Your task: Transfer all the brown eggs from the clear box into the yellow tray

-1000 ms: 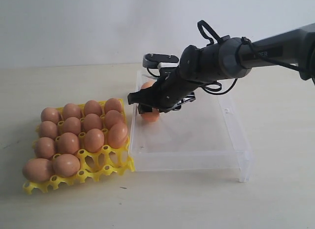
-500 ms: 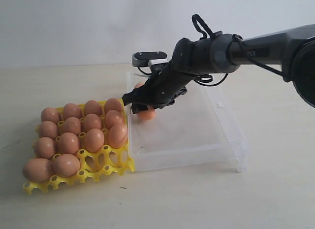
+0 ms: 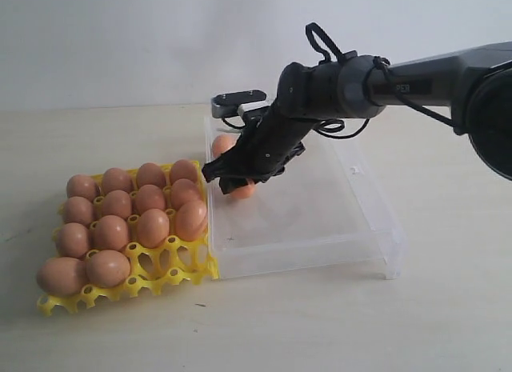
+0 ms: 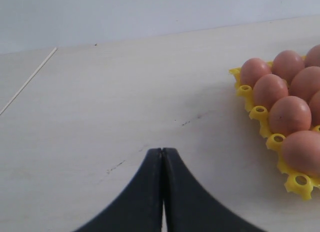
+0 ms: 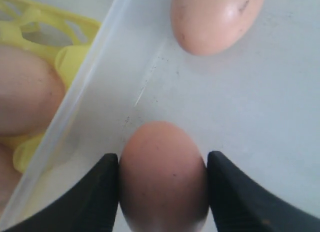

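Where the whole scene is taken in by the exterior camera, the right gripper (image 3: 237,180) is seen reached into the clear box (image 3: 320,256) at the wall beside the yellow tray (image 3: 164,282), its fingers (image 3: 224,168) closed around one brown egg (image 3: 243,190). A second egg (image 3: 222,143) is seen in the box corner toward the far edge of the table (image 3: 96,124), just beside the gripper. The tray is set against the box on the side toward the table's left edge, and most of its cells are filled with brown eggs (image 3: 128,220). By the left wrist camera, the left gripper (image 4: 162,151) is shown over bare table (image 4: 100,102) with its fingers (image 4: 145,192) pressed together on nothing, a corner of the tray (image 4: 260,112) lying well apart. By the right wrist camera, the gripped egg (image 5: 162,162) is shown clamped between two dark fingers (image 5: 97,192), each pad touching its side, the gap only as wide as the egg. It is held just beside the clear wall (image 5: 95,87), and the second egg (image 5: 215,20) is seen near but apart.
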